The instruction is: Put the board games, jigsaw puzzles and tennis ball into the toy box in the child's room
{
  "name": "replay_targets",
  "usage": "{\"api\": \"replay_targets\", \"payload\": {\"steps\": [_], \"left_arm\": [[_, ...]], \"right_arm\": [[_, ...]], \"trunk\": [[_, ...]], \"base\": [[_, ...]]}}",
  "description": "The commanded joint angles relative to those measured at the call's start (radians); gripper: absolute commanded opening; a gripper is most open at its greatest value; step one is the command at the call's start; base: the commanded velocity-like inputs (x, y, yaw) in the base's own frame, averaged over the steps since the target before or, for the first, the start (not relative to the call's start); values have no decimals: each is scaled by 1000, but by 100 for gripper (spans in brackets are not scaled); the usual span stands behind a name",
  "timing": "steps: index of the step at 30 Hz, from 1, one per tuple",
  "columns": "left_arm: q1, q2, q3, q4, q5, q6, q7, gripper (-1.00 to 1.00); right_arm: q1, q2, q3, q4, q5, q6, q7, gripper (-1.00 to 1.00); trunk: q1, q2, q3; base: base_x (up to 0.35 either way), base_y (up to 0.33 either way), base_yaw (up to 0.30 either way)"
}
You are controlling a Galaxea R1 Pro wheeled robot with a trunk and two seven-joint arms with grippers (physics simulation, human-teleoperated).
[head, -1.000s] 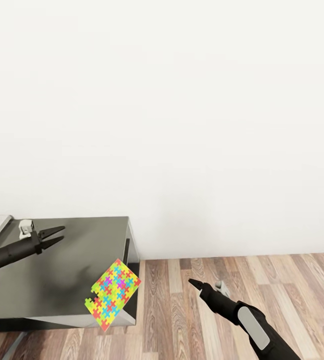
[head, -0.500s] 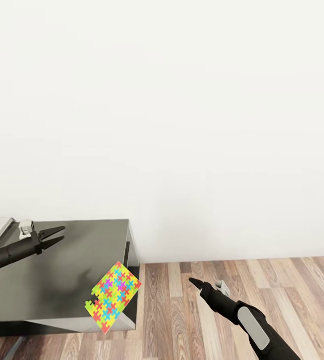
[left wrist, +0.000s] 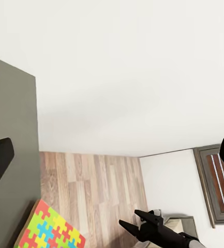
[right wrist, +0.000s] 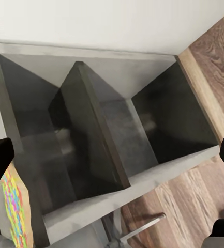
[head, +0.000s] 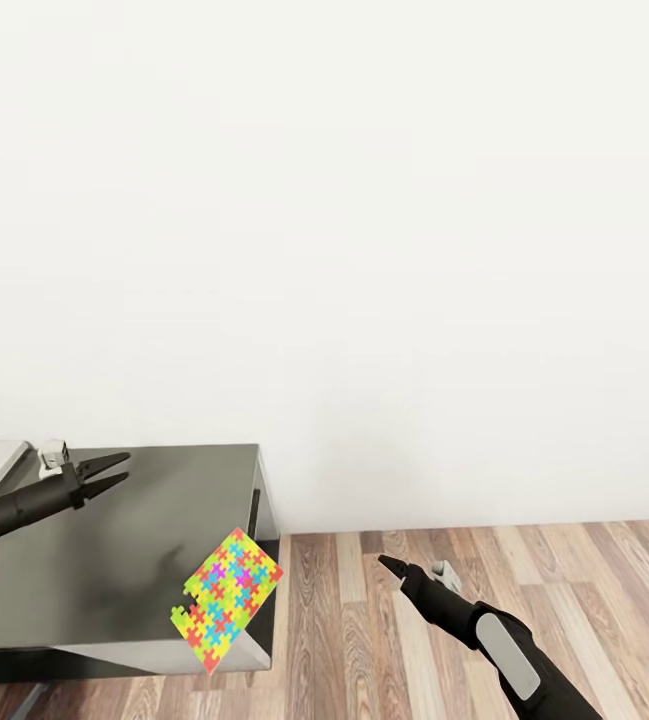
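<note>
Text: I read none anywhere.
Jigsaw puzzle (head: 226, 598): I see coloured pieces, no lettering.
Cabinet (head: 84, 540): plain dark top, no label I can make out.

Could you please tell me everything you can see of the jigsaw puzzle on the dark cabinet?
The jigsaw puzzle is a thin flat sheet of interlocking yellow, pink, green, blue and orange pieces, with a ragged stepped edge at one corner. It lies turned diagonally at the front right corner of the dark grey cabinet, its lower corner reaching over the front edge. Neither hand touches it: the left hand hovers open further back, and the right hand is over the floor.
</note>
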Motion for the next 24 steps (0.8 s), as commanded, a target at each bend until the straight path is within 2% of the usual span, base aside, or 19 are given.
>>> {"api": "replay_targets", "payload": {"steps": [1,24], "left_arm": [[-1,0,0,0,2,9,-2,100],[-1,1,0,0,1,9,-2,100]], "right_arm": [[-1,-1,2,0,-6,3,0,100],[0,-1,2,0,-6,3,0,100]], "trunk": [[1,-2,0],[1,-2,5]], "base": [[0,0,0],[0,0,0]]}}
